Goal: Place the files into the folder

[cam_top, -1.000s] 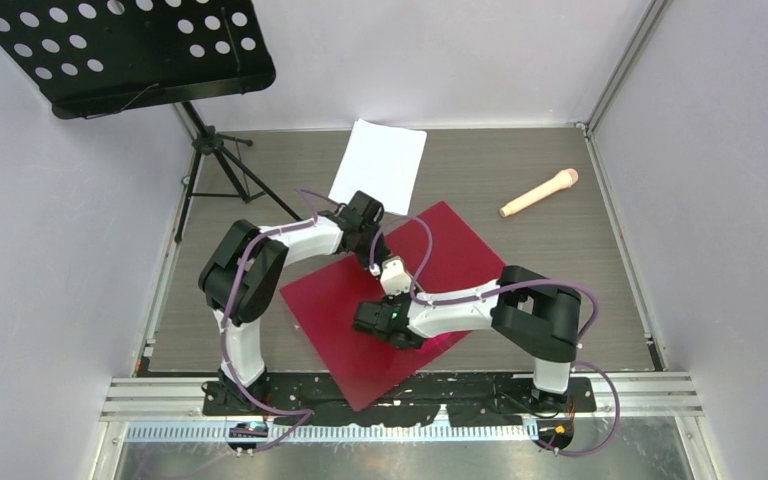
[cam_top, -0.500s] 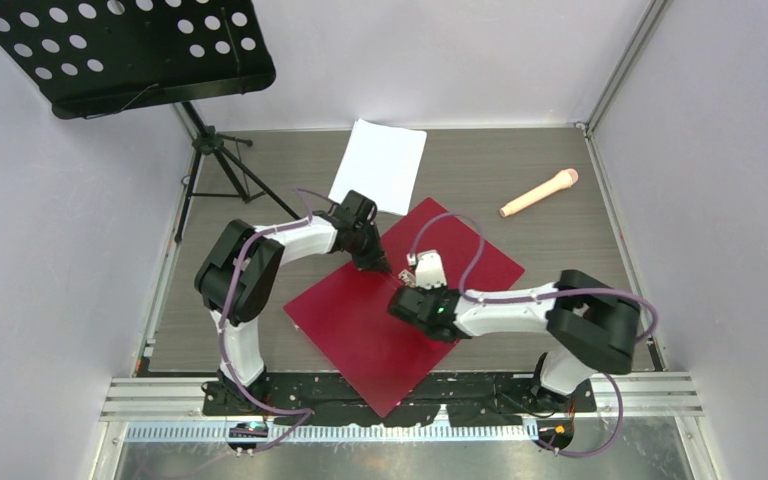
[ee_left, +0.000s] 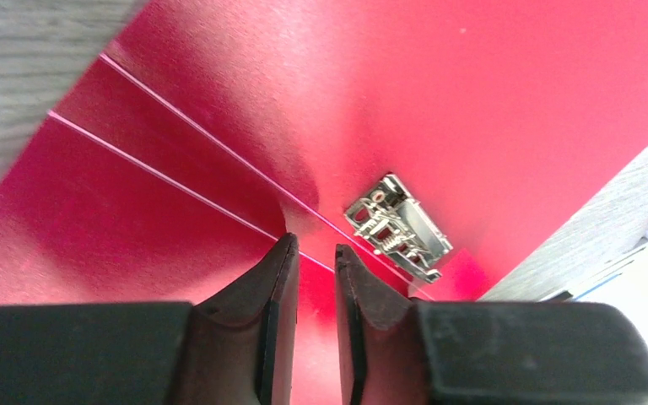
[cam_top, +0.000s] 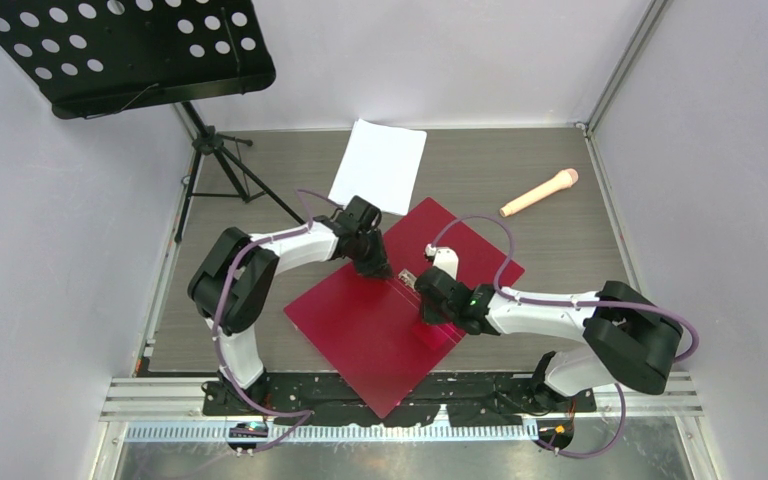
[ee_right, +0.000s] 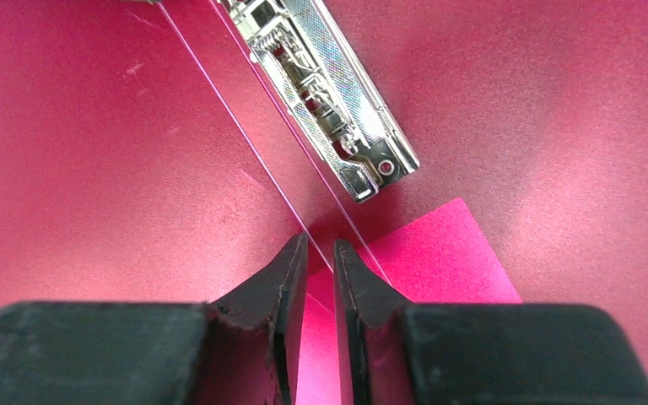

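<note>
The red folder (cam_top: 360,325) lies open and flat on the table. Its metal spine clip (ee_right: 325,93) and pink patch (ee_right: 439,253) show in the right wrist view, and the clip also shows in the left wrist view (ee_left: 396,226). The files (cam_top: 380,165), a white stack of paper, lie on the table behind the folder, with no gripper touching them. My left gripper (cam_top: 377,269) is down at the far end of the spine, its jaws nearly together and holding nothing (ee_left: 315,245). My right gripper (cam_top: 427,303) is down on the spine just near of the clip, jaws nearly together and holding nothing (ee_right: 321,245).
A beige microphone (cam_top: 540,192) lies at the back right. A black music stand (cam_top: 130,50) stands over the back left corner on its tripod (cam_top: 222,165). Walls close in the table on the left, back and right.
</note>
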Controlling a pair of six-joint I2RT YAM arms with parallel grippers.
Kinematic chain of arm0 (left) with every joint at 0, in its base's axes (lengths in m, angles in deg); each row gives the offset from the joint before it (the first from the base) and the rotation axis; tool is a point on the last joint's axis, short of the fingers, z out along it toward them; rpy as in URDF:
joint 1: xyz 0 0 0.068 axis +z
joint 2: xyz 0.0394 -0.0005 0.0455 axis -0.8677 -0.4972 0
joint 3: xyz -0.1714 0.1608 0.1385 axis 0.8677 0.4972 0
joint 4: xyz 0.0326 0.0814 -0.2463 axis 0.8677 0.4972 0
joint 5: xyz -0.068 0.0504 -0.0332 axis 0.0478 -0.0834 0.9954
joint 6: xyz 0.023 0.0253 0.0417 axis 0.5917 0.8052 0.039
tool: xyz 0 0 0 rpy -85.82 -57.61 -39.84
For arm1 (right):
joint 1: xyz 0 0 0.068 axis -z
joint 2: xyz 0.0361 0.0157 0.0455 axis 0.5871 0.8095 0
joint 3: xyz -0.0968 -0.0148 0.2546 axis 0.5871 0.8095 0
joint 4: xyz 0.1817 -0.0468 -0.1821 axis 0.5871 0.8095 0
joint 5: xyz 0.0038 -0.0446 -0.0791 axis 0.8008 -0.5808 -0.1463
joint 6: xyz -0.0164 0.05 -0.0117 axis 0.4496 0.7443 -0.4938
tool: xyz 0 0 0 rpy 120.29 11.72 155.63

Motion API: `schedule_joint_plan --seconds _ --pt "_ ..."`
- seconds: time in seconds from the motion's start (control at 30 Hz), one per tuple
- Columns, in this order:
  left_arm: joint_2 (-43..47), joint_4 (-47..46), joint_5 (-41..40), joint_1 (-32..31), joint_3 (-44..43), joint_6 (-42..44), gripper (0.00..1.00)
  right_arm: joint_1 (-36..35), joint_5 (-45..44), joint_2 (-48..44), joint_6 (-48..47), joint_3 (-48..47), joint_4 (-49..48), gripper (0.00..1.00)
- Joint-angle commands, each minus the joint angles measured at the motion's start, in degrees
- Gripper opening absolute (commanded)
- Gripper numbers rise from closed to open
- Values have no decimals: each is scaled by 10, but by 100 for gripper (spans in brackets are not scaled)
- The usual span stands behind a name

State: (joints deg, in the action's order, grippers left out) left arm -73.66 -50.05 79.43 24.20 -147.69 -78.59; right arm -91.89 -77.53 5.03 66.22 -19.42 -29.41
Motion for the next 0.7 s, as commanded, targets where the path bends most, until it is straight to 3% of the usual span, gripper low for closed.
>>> schedule_joint_plan --seconds 0.0,0.1,0.3,0.67 --pt "37 -5 -34 -18 -7 -55 29 7 29 -13 9 15 -12 23" --pt "28 0 -59 -29 -27 -81 31 7 24 -16 13 16 -5 21" --pt "-14 22 -93 -42 -64 -108 25 8 13 -31 15 15 10 20" --pt "-41 60 -128 -64 -73 -74 20 8 -6 -47 5 2 36 20"
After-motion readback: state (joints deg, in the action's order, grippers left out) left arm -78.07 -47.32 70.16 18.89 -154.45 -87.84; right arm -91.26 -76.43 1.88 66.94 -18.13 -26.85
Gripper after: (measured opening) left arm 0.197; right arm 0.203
